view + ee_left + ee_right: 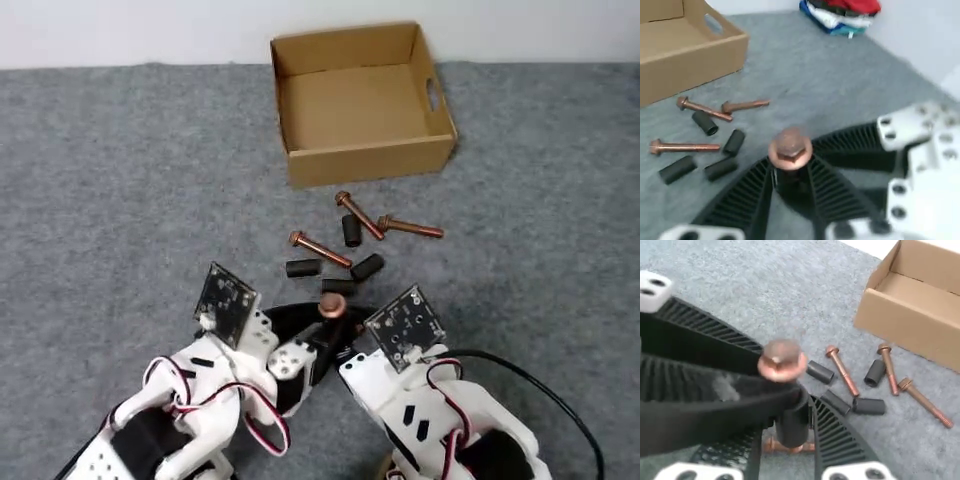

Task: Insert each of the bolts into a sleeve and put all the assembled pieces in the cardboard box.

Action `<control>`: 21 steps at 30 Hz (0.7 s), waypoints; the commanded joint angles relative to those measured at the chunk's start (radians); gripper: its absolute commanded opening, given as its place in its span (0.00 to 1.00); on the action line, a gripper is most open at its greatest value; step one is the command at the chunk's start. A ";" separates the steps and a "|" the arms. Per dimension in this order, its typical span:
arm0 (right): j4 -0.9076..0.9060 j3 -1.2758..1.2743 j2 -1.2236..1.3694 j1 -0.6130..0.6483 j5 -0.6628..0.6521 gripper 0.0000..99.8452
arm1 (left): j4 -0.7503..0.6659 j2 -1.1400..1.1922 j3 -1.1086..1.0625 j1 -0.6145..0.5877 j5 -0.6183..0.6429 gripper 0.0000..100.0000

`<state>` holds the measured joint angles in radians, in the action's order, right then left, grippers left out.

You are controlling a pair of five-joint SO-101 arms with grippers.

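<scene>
**Bolt's in its sleeve, box is straight ahead**

So the assembled piece (pixel 332 310) stands upright, copper head on top and black sleeve under it. It's on the near side of the cardboard box (pixel 370 160) and well apart from it. The left jaws (pixel 790 187) and right jaws (pixel 792 432) both look closed on it, pinching from opposite sides. The long axis is vertical, so I'd guess one arm has to let go before the other can carry it. Neither arm looks clearly nearer the box. Between the piece and the box lie the loose bolts (pixel 320 248) and loose sleeves (pixel 351 230) on the worktop (pixel 120 180), so the carry should go over them, not through
</scene>
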<state>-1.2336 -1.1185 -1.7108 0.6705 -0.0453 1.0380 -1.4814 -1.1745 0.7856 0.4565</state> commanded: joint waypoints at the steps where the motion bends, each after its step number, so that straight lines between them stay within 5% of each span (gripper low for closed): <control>1: 0.027 0.028 -0.012 -0.005 -0.005 0.01 | 0.097 0.003 -0.016 0.014 -0.009 0.31; 3: 0.027 0.028 -0.012 -0.005 -0.006 0.01 | 0.123 0.003 -0.002 0.014 0.012 0.38; 14: 0.025 0.006 -0.012 -0.008 -0.002 0.01 | 0.258 0.003 0.240 -0.089 0.012 0.38; 21: 0.093 -0.003 0.002 -0.156 0.057 0.01 | 0.252 -0.003 0.288 -0.221 0.011 0.18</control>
<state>-1.1922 -1.1278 -1.7123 0.6091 -0.0238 1.3019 -1.4814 -0.9306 0.6475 0.4626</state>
